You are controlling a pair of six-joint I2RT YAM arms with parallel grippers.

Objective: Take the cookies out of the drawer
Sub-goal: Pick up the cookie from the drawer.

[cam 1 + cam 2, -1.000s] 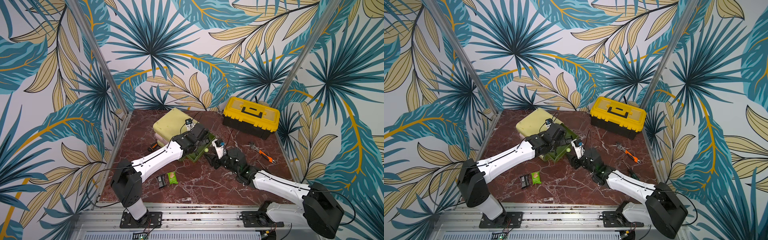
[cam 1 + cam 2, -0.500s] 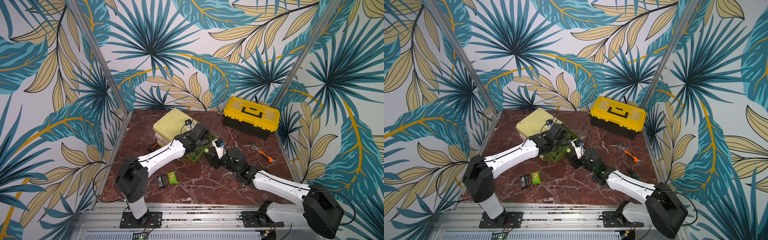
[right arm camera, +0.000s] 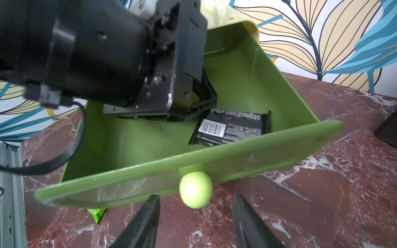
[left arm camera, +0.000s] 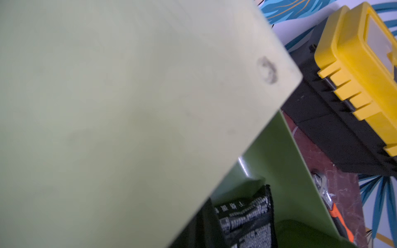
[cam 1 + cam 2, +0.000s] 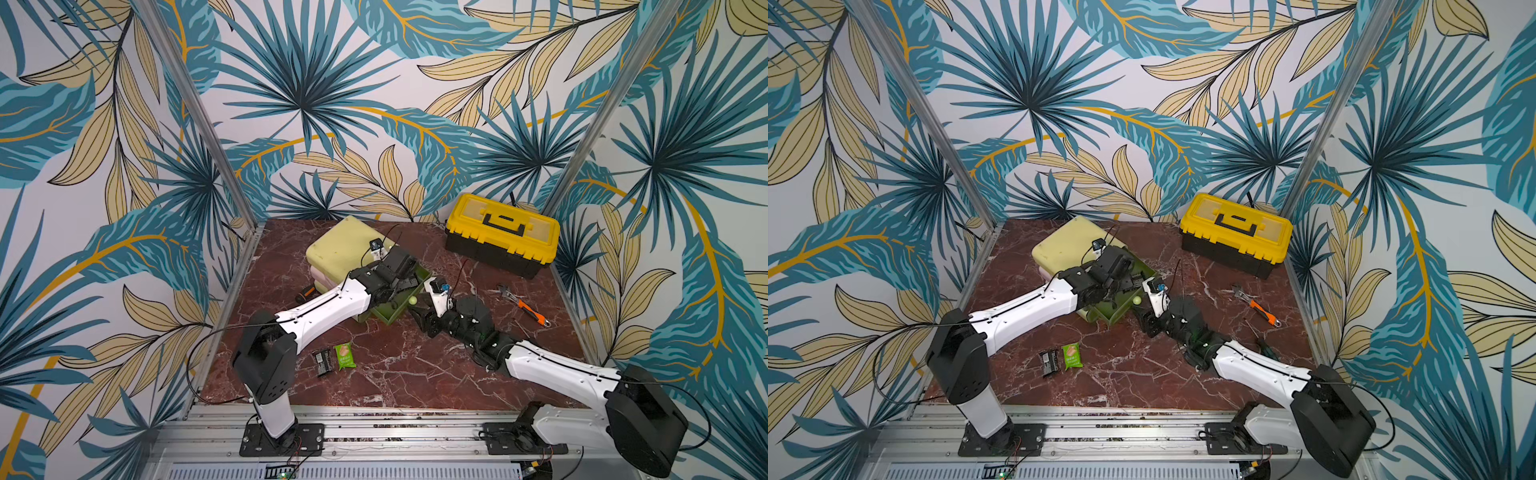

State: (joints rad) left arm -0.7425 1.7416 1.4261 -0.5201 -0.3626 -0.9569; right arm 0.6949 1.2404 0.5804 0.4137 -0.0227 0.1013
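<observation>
The green drawer (image 5: 384, 319) stands pulled out of a pale cabinet (image 5: 345, 245). Inside it lies one black cookie packet (image 3: 231, 128), also close up in the left wrist view (image 4: 247, 219). My left gripper (image 3: 205, 102) reaches down into the drawer, shut, its fingertips pinched on that packet's end. My right gripper (image 3: 195, 198) is open above the table in front of the drawer, one finger on each side just short of the round green knob (image 3: 195, 189). Two cookies lie on the table, a black one (image 5: 323, 362) and a green one (image 5: 345, 356).
A yellow and black toolbox (image 5: 503, 235) stands at the back right. An orange-handled wrench (image 5: 525, 305) lies behind the right arm. A small orange and black tool (image 5: 305, 293) lies left of the cabinet. Patterned walls enclose three sides.
The left gripper's jaws have closed inside the drawer, and the left arm's shoulder has shifted slightly. The right arm and the packets on the table have not moved.
</observation>
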